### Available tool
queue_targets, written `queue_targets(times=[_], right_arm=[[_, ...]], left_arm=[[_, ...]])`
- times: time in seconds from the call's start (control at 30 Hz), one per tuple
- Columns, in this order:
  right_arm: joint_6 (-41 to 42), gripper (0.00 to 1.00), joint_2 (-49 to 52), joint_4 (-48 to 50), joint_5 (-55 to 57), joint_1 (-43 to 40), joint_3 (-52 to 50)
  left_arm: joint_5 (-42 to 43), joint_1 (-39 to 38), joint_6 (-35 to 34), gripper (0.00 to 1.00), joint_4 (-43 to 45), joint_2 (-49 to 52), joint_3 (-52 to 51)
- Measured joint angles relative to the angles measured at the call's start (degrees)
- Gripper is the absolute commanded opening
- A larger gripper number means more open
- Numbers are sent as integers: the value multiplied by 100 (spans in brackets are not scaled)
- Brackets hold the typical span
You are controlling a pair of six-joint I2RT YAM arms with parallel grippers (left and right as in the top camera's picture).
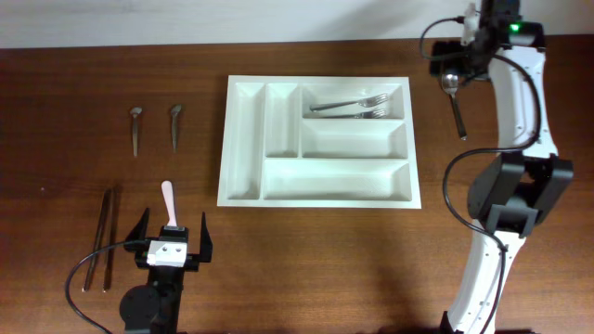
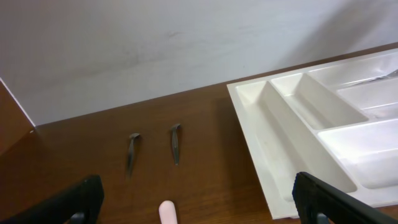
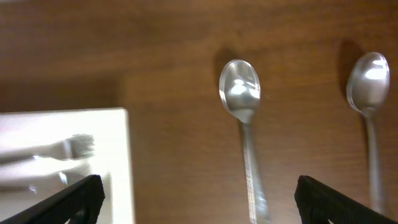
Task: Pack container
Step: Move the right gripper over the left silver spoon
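Observation:
The container, a large white five-compartment cutlery tray (image 1: pixel 243 139), lies mid-table and holds forks (image 1: pixel 353 105) in its top right compartment. My left gripper (image 1: pixel 172 239) is open near the front left, with a pink-handled utensil (image 1: pixel 168 198) just ahead of it between the fingers; the left wrist view shows the pink tip (image 2: pixel 166 211) between the open jaws (image 2: pixel 199 208). My right gripper (image 1: pixel 457 57) is open above a spoon (image 1: pixel 455 97) right of the tray. The right wrist view shows the open jaws (image 3: pixel 199 205), two spoons (image 3: pixel 244 118) (image 3: pixel 368 93) and the tray corner (image 3: pixel 118 168).
Two small dark utensils (image 1: pixel 135 127) (image 1: pixel 174 125) lie left of the tray and also show in the left wrist view (image 2: pixel 132 151) (image 2: pixel 176 142). Two long thin utensils (image 1: pixel 104 237) lie at the front left, beside my left arm. A white wall runs along the table's far edge.

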Motion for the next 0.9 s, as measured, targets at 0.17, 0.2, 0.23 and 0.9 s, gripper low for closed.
queue_targets(times=[0.17,0.2,0.23,0.9], right_arm=[[-533,99,42,-219,-33,-319,0],[-610,99,70,-240,-33,-369,0],[-704,99,114,-267,-33,-417,0],[-1381,99,1287,-844,61,-466,-2]], left_arm=[[0,0,0,99,0,0,0],[0,0,0,99,0,0,0],[0,0,0,99,0,0,0],[0,0,0,99,0,0,0]])
